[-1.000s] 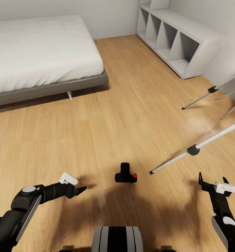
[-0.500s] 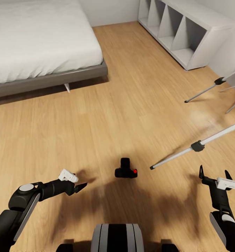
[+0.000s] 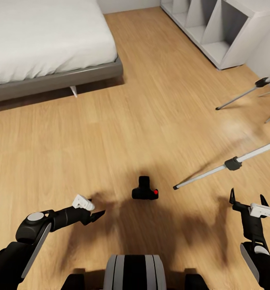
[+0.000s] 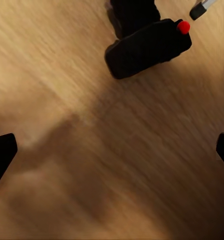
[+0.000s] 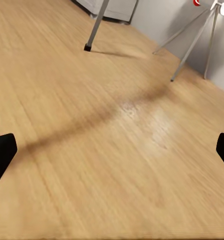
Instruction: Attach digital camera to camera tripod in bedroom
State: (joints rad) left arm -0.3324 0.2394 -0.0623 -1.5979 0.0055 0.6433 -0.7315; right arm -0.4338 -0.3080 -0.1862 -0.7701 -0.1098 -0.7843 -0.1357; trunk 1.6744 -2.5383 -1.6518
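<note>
The digital camera point(image 3: 145, 191) lies on the light wood floor just ahead of my base, black with a red button; the left wrist view shows it too point(image 4: 147, 45). One silver leg of the camera tripod point(image 3: 227, 165) slants across the floor to its right, its black foot point(image 4: 202, 7) close to the camera. A second jointed leg point(image 3: 241, 95) stands farther back. My left gripper point(image 3: 96, 215) hovers low to the camera's left, open and empty. My right gripper point(image 3: 247, 198) is open and empty, to the camera's right, just in front of the tripod leg.
A grey-framed bed point(image 3: 58, 78) with white bedding fills the far left. White cube shelves point(image 3: 219, 36) stand along the right wall. In the right wrist view, thin legs point(image 5: 192, 42) rise against the wall beyond the tripod foot point(image 5: 86, 47).
The whole head picture has shifted: bed and shelves slid towards the top edge, so the camera moved. The digital camera lies as before and both grippers stay open.
</note>
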